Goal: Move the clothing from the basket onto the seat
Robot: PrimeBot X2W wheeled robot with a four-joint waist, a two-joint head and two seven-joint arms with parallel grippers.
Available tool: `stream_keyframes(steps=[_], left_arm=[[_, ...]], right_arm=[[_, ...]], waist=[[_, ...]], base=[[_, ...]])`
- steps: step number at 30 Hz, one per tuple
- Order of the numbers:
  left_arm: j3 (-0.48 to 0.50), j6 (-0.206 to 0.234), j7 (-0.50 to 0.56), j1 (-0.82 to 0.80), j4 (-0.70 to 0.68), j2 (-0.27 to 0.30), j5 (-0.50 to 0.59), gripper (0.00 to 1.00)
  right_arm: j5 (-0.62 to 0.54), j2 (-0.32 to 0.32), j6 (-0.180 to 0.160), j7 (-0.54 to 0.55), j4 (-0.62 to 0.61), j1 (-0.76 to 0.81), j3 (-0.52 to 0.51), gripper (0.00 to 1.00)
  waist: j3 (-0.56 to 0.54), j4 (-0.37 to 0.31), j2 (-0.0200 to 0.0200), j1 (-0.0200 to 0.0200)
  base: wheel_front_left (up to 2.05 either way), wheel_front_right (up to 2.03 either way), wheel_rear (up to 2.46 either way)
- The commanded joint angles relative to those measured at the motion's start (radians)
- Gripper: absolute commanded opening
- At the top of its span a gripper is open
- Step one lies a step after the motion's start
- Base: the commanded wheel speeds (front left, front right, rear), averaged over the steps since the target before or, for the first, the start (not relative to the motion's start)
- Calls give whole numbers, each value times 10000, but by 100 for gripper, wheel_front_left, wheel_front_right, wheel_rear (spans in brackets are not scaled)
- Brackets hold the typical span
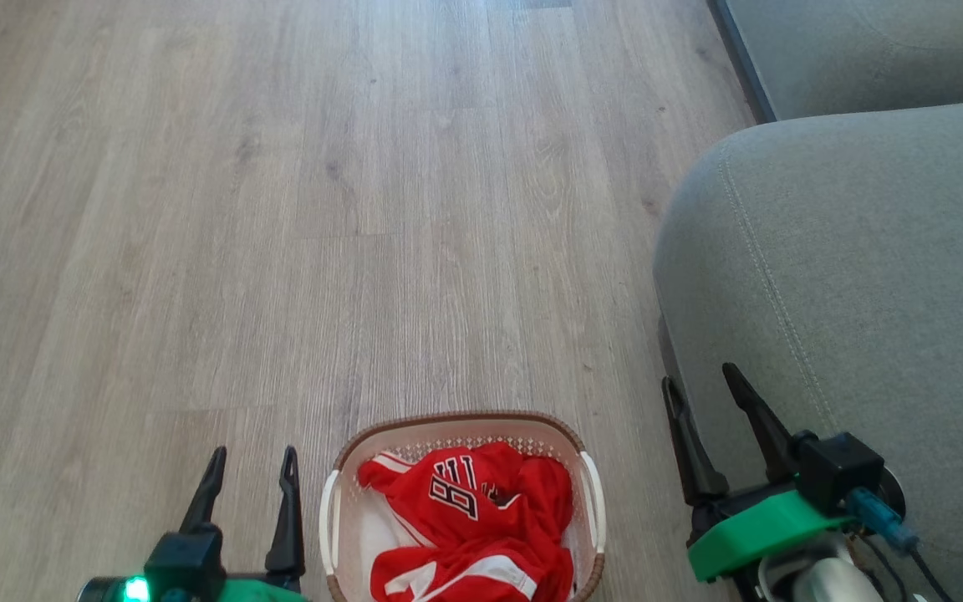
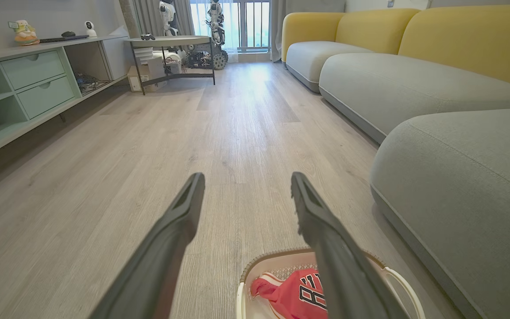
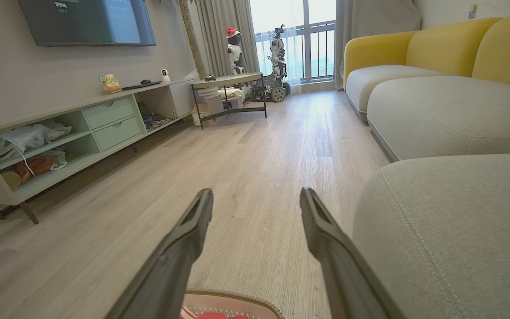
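The pink-beige basket (image 1: 339,510) with its brown rim stands on the floor at the bottom centre of the head view, red clothing (image 1: 469,527) heaped inside. The grey-green seat (image 1: 849,276) rises just right of it. My left gripper (image 1: 252,464) hangs open to the basket's left, empty. My right gripper (image 1: 701,383) is open too, above the gap between basket and seat. In the left wrist view the open left gripper (image 2: 247,180) points down the room, with the basket (image 2: 255,270) and clothing (image 2: 297,294) below. The right wrist view shows the right gripper (image 3: 256,197), basket rim (image 3: 233,296) and seat (image 3: 454,230).
Pale wood floor (image 1: 323,209) stretches ahead. A second grey cushion (image 1: 866,50) lies beyond the seat, with yellow sofa backs (image 3: 450,48) behind. A green-drawered TV shelf (image 3: 104,119) lines the left wall, and a small table (image 3: 228,82) with parked robots stands near the window.
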Motion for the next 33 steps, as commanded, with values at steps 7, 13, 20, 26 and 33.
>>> stream_keyframes(steps=[7, 13, 20, 26, 33], left_arm=[[305, -65, -124, -404, -264, 13, 23, 100], [-166, -468, -124, -1040, 232, 167, 447, 100], [-527, -787, -124, -2468, 1056, 161, 479, 100], [-914, -1098, -124, -4186, 2442, 106, 469, 100], [-1686, -1403, -124, -6105, 4900, 55, 745, 100]], right_arm=[[-21, -123, -2, -105, -457, -201, 100, 100], [-134, -123, -2, -105, -751, -329, -182, 100], [-229, -123, -2, -105, -1372, -891, -617, 100], [-318, -123, -2, -105, -2038, -1802, -1046, 100], [-398, -123, -2, -105, -2979, -2724, -1268, 100]], waist=[[145, -11, 0, 0], [745, 27, 0, 0], [2266, -38, 0, 0], [4135, -282, 0, 0], [5908, -627, 0, 0]], base=[[0, 0, 0], [0, 0, 0], [0, 0, 0], [0, 0, 0], [0, 0, 0]])
